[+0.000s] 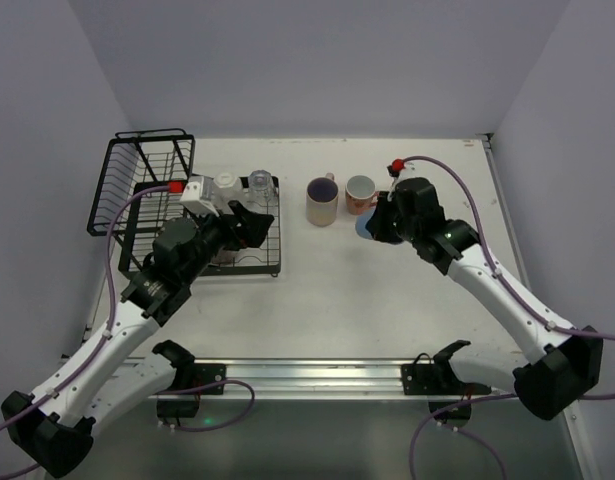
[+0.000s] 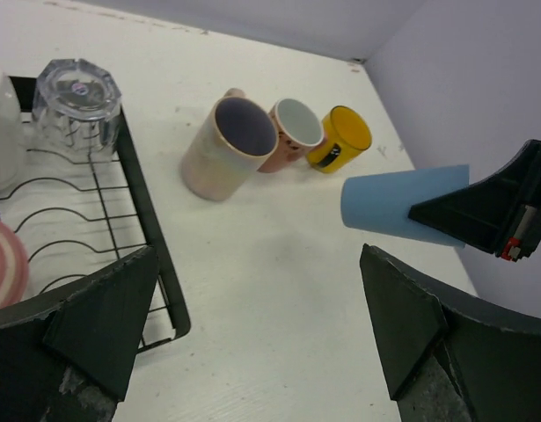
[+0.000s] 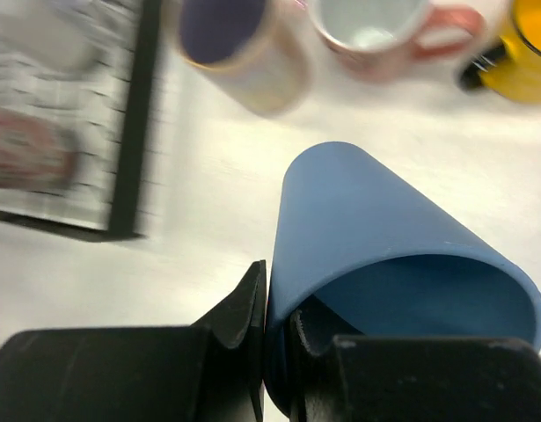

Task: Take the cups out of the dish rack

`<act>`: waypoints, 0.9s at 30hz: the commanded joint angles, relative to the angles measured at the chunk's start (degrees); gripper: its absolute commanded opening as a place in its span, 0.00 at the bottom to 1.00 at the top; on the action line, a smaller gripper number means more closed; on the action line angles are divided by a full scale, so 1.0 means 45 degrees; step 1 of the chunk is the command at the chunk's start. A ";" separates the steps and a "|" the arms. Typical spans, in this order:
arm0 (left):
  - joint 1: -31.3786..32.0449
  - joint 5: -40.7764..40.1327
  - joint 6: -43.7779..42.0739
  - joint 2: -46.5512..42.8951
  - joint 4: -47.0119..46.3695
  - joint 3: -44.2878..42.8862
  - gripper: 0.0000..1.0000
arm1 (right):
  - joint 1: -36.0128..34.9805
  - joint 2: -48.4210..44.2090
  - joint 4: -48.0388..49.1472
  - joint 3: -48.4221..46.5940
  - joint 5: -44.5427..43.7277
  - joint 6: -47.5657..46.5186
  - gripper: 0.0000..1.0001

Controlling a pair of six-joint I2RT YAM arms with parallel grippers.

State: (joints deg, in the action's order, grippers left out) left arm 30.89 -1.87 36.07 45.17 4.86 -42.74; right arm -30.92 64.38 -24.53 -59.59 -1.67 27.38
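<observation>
The black wire dish rack [image 1: 137, 190] stands at the left. On its tray are a white cup [image 1: 227, 184], a clear glass [image 1: 259, 182] and a pink cup [image 2: 4, 264]. My left gripper [image 1: 249, 225] is open and empty over the tray's right edge [image 2: 142, 220]. My right gripper [image 1: 377, 226] is shut on the rim of a blue cup [image 3: 367, 229], which is held tilted on its side well above the table. Behind it stand a beige cup [image 1: 322, 200], a pink mug [image 1: 361, 192] and a yellow cup [image 2: 340, 139].
The rack's taller basket section [image 1: 147, 150] is at the back left. Walls close the table at back, left and right. The three set-down cups stand in a tight row at the middle back. White tabletop [image 1: 337, 290] lies between the rack and the right arm.
</observation>
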 commanded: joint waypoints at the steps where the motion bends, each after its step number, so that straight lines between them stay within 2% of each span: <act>1: 0.0068 -0.1049 -0.1219 0.0235 0.0911 -0.0014 1.00 | 0.0579 0.1179 -0.3724 -0.1053 -0.1892 -0.2077 0.00; 6: 0.0107 -0.1751 -0.1648 0.1075 0.0931 -0.0325 1.00 | 0.1069 0.3522 -0.4528 -0.2145 -0.3025 -0.2509 0.00; 9: 0.0243 -0.2277 -0.1863 0.1661 0.0873 -0.0657 1.00 | 0.1498 0.4556 -0.4528 -0.2459 -0.2949 -0.2704 0.00; 17: 0.0576 -0.3588 -0.2489 0.3749 0.0405 -0.1849 1.00 | 0.1753 0.6395 -0.4490 -0.3104 -0.3242 -0.2978 0.06; 22: 0.0615 -0.3998 -0.2763 0.5388 0.0209 -0.2784 1.00 | 0.1811 0.6495 -0.4275 -0.3202 -0.3067 -0.3153 0.25; 27: 0.0595 -0.4466 -0.2860 0.6368 -0.0162 -0.3372 1.00 | 0.1890 0.6163 -0.4255 -0.3280 -0.2910 -0.3251 0.37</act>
State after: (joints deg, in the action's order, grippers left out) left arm 33.41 -18.17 24.97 72.66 7.68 -54.54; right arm -22.92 94.15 -43.24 -71.94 -14.48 14.52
